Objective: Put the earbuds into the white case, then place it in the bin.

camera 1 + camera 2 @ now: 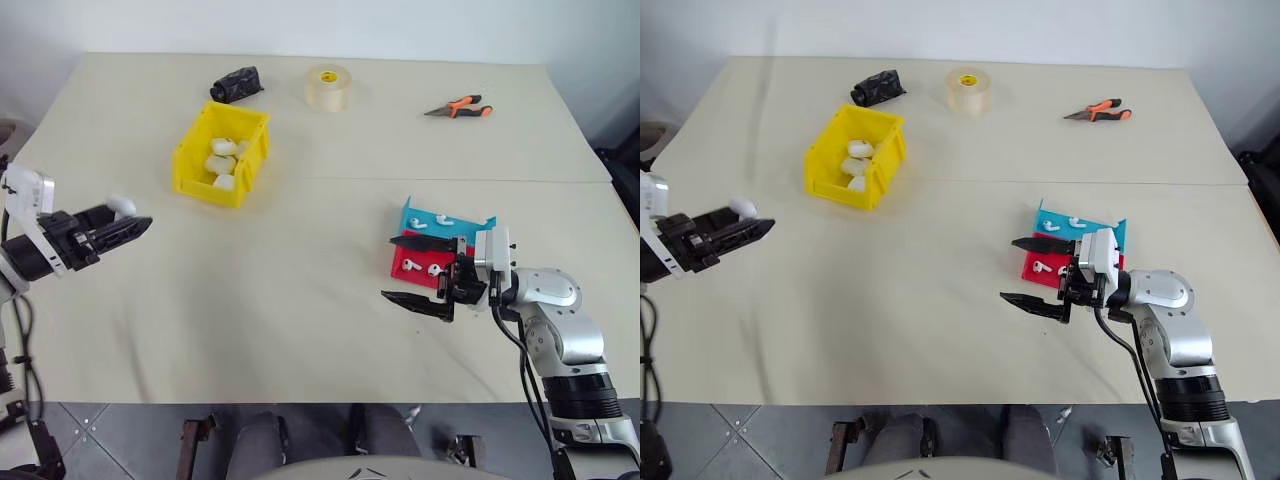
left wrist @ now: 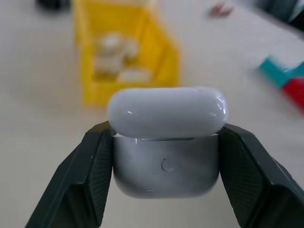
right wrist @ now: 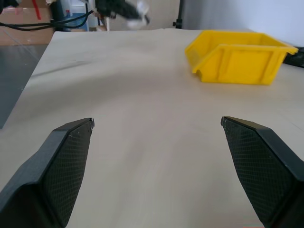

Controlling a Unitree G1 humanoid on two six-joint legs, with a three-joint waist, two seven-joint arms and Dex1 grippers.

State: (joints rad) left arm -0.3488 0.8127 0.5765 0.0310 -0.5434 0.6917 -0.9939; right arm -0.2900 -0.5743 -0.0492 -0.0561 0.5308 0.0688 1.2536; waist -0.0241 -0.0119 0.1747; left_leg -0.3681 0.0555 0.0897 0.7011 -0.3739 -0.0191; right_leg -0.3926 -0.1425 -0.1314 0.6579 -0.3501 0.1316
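Far left, above desk [image 1: 300,320] edge: left end effector [image 1: 128,226] clamped on the white case [image 1: 122,206], lifted clear of the surface, fingers pointing toward desk middle. Wrist view: case [image 2: 166,142] pinched between both black fingers [image 2: 83,175], lid flipped open, rounded top poking above fingertips, small round button on the front face. Next right, back-left part of desk: the bin [image 1: 221,153], yellow, sitting on the surface with several more white cases [image 1: 222,160] piled inside; well apart from the held case. Behind bin, near far edge: black crumpled object [image 1: 236,83], then roll of clear tape [image 1: 327,87] just right of it. Desk middle bare beige. Right of middle: right end effector [image 1: 408,268] wide open, gripping nothing, fingers level and pointing left, one finger above the other in head view, hovering well above the desk. Right wrist view: both finger pads [image 3: 61,166] spread far apart, bare desk between them, bin [image 3: 240,57] ahead in the distance. Just behind that end effector: red tray [image 1: 420,262] with the earbuds [image 1: 434,268] lying loose in it, partly hidden by the upper finger; blue tray [image 1: 445,220] touching it on the far side, also with earbuds [image 1: 443,217] inside. Far right back: orange-handled pliers [image 1: 458,107] lying flat on the desk.
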